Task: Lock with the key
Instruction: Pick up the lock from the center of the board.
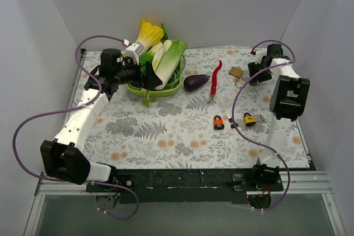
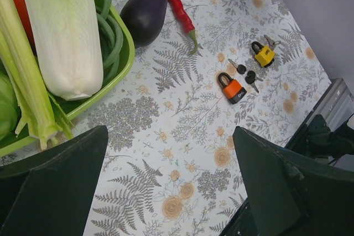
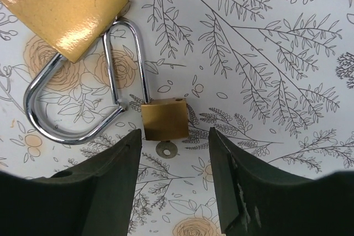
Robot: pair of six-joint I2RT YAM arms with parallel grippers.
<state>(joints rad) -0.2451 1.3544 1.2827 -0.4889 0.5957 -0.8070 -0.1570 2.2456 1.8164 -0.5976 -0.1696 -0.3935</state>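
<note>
Padlock dead ahead: small brass padlock [image 3: 164, 119], shackle pointing away, just off the right gripper [image 3: 175, 136], jaws parted and empty. Far-right corner of the worktop [image 1: 166, 147]; left gripper [image 2: 171, 186] well apart.

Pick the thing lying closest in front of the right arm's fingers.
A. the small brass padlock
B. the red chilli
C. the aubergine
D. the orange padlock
A: in the right wrist view, the small brass padlock lies just ahead of the gap between the right fingers, with its shackle against the large brass padlock.
</note>
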